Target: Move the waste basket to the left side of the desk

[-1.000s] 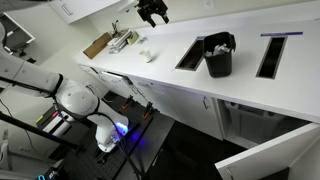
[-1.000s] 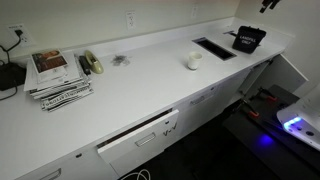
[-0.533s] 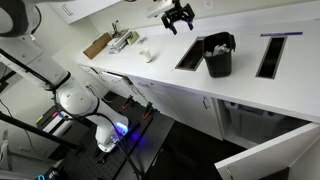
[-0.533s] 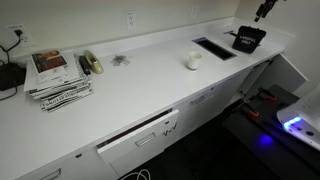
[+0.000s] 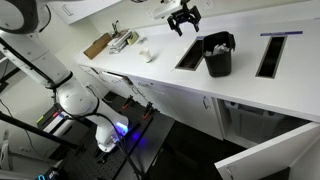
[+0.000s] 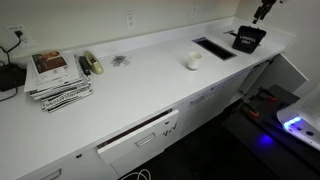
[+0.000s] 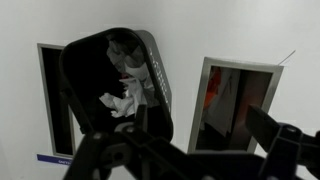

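Above the waste basket (image 5: 218, 55), just off its rim, hovering with fingers (image 7: 288, 148) spread wide and gripping nothing; upright on the white surface (image 5: 160, 75) between two rectangular openings (image 7: 235, 105), long axis parallel to them, crumpled paper (image 7: 125, 100) inside; probably calls for a descent onto one long rim; far from the basket along the surface, stacked magazines (image 6: 58, 75); below, an open drawer (image 6: 140, 135).

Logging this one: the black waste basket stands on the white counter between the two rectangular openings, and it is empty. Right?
Not empty. The wrist view shows crumpled paper inside the waste basket. It does stand on the white counter between the two rectangular openings.
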You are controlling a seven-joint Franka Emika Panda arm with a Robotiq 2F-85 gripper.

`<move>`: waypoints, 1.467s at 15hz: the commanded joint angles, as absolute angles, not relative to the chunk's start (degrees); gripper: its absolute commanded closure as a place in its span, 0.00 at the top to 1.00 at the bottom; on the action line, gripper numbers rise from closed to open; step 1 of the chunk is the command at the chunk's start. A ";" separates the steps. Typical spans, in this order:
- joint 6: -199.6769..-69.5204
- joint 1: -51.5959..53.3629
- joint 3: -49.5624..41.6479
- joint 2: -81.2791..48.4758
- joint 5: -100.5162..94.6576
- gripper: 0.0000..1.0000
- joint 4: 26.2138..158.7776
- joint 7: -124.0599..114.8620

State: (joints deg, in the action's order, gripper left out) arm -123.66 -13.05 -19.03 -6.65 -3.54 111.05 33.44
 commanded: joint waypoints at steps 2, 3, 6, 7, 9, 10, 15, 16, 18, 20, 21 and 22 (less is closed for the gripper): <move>-125.77 -15.35 -16.69 -8.73 -4.08 1.00 110.03 33.79; -126.48 -15.60 -16.40 -9.40 -3.69 1.00 109.91 34.26; -130.34 -16.22 -15.66 -11.32 -4.39 1.00 110.19 34.46; -131.31 -16.55 -15.30 -12.08 -4.11 1.00 110.15 35.41; -134.04 -17.03 -14.78 -13.78 -4.57 1.00 110.22 36.22; -135.29 -17.42 -14.44 -14.56 -4.45 1.00 110.27 37.47; -137.33 -19.01 -13.35 -17.79 -4.33 1.00 109.62 39.80; -137.21 -19.40 -13.09 -18.24 -4.10 1.00 109.43 40.21; -136.25 -20.38 -12.34 -18.99 -3.05 0.95 108.86 42.11; -135.96 -21.11 -11.80 -19.49 -2.48 0.71 108.47 43.48; -135.88 -21.46 -11.55 -19.73 -2.36 0.69 108.24 44.06; -135.67 -21.74 -11.36 -19.88 -2.20 0.63 108.02 44.35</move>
State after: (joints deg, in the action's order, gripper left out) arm -136.79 -20.13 -12.69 -19.01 -3.46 109.96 41.76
